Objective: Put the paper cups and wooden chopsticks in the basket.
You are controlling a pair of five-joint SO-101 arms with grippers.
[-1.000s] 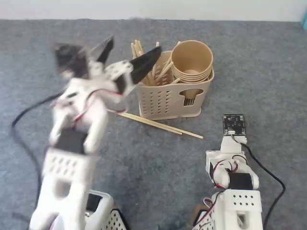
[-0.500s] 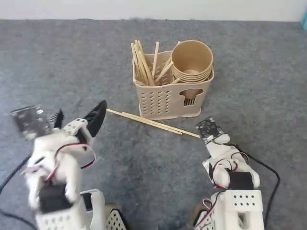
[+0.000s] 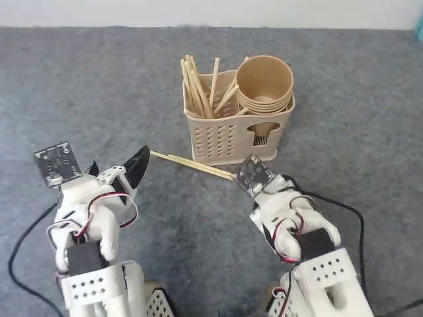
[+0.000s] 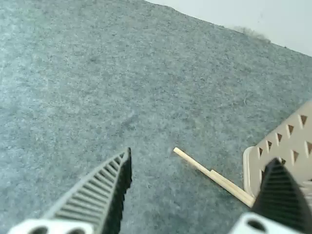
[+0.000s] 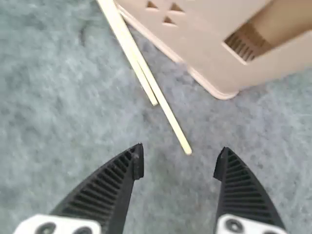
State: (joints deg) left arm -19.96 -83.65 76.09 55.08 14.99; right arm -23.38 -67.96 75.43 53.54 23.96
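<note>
Right tool (image 5: 181,151) gapes wide over two loose chopsticks (image 5: 171,123) beside the basket (image 5: 204,48); left tool (image 4: 200,158) likewise.

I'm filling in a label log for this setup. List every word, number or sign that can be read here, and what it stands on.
No text can be read in any view.
Basket: punched holes only, no lettering.
Paper cups: plain.
Chopsticks: plain wood.
Left wrist board and right wrist board: any marks are too small to read.
</note>
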